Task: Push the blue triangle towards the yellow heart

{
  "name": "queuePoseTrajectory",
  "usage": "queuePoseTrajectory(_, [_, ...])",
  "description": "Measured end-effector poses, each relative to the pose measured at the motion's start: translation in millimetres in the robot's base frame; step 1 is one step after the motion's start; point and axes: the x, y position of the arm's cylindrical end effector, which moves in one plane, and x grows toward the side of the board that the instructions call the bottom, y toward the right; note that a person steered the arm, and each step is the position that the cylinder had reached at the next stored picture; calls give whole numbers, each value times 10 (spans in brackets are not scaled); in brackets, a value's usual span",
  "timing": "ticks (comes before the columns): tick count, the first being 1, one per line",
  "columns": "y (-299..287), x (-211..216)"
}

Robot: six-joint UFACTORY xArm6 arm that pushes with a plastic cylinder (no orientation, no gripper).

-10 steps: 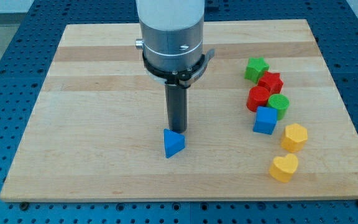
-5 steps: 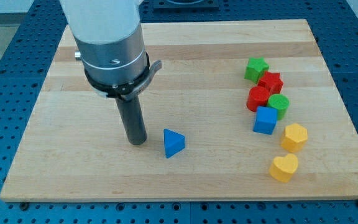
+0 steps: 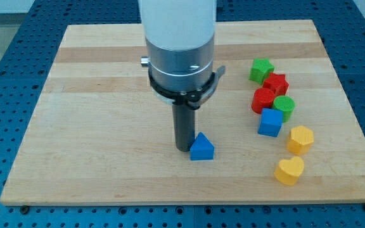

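The blue triangle (image 3: 201,147) lies on the wooden board (image 3: 94,126) a little below the middle. My tip (image 3: 182,148) stands right against its left side, touching it. The yellow heart (image 3: 289,171) lies near the board's lower right, well to the right of the triangle and slightly lower. The arm's white and grey body (image 3: 179,44) rises above the rod.
A cluster on the right: a green star (image 3: 261,69), a red block (image 3: 275,83), another red block (image 3: 263,100), a green round block (image 3: 285,107), a blue cube (image 3: 270,122) and a yellow hexagon (image 3: 300,139) just above the heart.
My tip went left of the blue triangle, then came back right against it. The triangle has slid right, towards the heart, and turned. The other blocks have not moved.
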Motion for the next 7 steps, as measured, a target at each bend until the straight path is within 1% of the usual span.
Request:
queuePoseTrajectory(2, [120, 0])
queuePoseTrajectory(4, [120, 164])
queuePoseTrajectory(6, [142, 164])
queuePoseTrajectory(7, [246, 166])
